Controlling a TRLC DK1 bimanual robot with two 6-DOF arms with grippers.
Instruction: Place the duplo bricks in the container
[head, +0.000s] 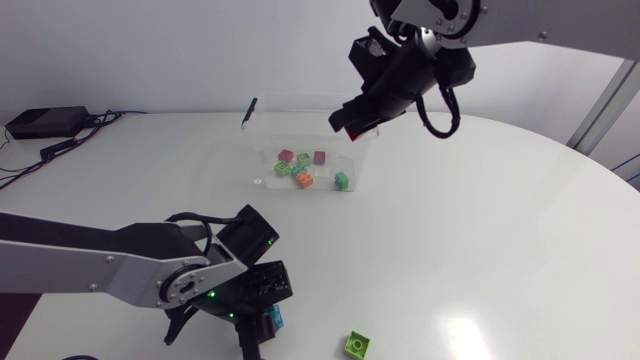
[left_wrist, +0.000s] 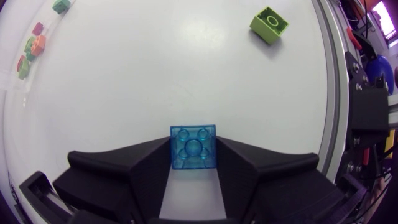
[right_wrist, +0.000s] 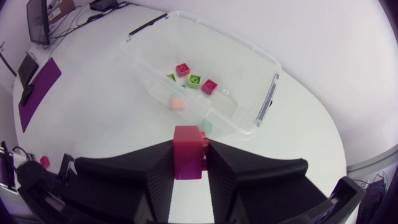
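A clear plastic container (head: 262, 112) stands at the back middle of the table with several small bricks (head: 303, 170) in pink, green and orange inside. Above its right end my right gripper (head: 352, 122) is shut on a red brick (right_wrist: 188, 149), and the container (right_wrist: 264, 102) lies below and ahead of it. Near the front edge my left gripper (head: 265, 322) sits low on the table, its fingers (left_wrist: 146, 165) pressing both sides of a translucent blue brick (left_wrist: 194, 148). A lime green brick (head: 357, 345) lies loose to its right, also ahead of the gripper as the lime brick (left_wrist: 269, 24).
A black box (head: 40, 122) with cables sits at the back left of the table. The table's front edge runs close by the lime brick. Open white tabletop lies between the left gripper and the container.
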